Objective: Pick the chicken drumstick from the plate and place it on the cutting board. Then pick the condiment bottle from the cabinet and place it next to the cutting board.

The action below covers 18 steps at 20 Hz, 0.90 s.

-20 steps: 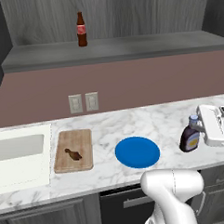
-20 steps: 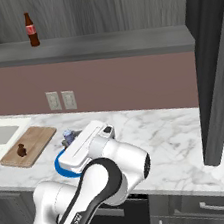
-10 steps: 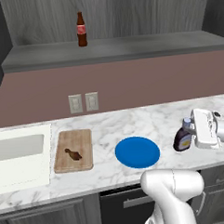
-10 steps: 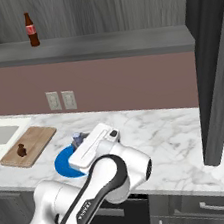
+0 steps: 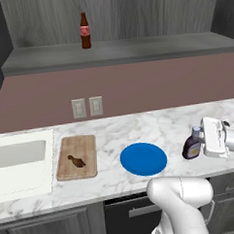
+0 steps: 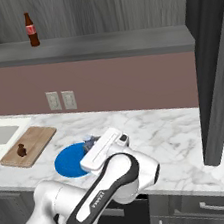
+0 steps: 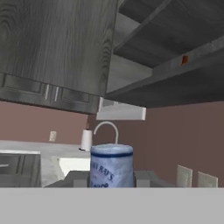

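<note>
- The condiment bottle [image 5: 192, 146] is held upright in the air, its base well above the marble.
- In the hand view its pale bluish cap [image 7: 111, 166] stands between the two fingertips [image 7: 78, 179], which press close on both sides.
- The hand [image 5: 204, 139] is closed around the bottle's neck, reaching in sideways from the right in the left base view.
- In the right base view the bottle [image 6: 90, 142] is mostly hidden behind the white hand body, near the plate's far edge [image 6: 70, 160].
- The chicken drumstick [image 5: 76, 161] lies on the cutting board [image 5: 77, 156], a little toward the board's 6 o'clock end.
- The cutting board rests flat at 9 o'clock from the plate, apart from it, and just beside the white sink [image 5: 20, 164] on its other side.
- The blue plate lies flat between board and bottle.
- On the cabinet [image 5: 120, 51] shelf above, at roughly 12 o'clock from the board, a slim brown bottle [image 5: 85, 31] with a red label stands upright.
- Two wall outlets [image 5: 87, 107] sit on the pinkish backsplash above the board.
</note>
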### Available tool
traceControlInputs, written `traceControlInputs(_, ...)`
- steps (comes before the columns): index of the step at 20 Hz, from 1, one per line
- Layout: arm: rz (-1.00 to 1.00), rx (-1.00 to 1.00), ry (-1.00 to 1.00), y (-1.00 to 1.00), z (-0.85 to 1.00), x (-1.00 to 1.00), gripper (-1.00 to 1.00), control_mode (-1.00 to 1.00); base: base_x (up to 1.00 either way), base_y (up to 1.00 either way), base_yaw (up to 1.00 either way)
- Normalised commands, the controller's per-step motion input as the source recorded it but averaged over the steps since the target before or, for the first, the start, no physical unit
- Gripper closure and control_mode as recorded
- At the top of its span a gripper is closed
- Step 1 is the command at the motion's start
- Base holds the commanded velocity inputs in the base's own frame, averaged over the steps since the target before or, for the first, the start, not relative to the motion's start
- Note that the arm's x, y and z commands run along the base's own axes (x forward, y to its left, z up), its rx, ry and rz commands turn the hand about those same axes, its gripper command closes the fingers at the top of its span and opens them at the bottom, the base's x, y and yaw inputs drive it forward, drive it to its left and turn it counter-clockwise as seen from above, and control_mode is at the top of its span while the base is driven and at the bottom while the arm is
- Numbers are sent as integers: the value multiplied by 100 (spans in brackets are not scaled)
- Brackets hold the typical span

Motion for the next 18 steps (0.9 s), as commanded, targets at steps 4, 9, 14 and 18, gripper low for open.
traceControlInputs(4, 0, 0, 0, -24, -31, 23, 100, -100, 0, 0, 0)
traceControlInputs(9, 0, 0, 0, -18, -34, 22, 100, -100, 0, 0, 0)
traceControlInputs(14, 0, 0, 0, -14, -32, 20, 100, -100, 0, 0, 0)
traceControlInputs(18, 0, 0, 0, -13, -12, 18, 100, -100, 0, 0, 0)
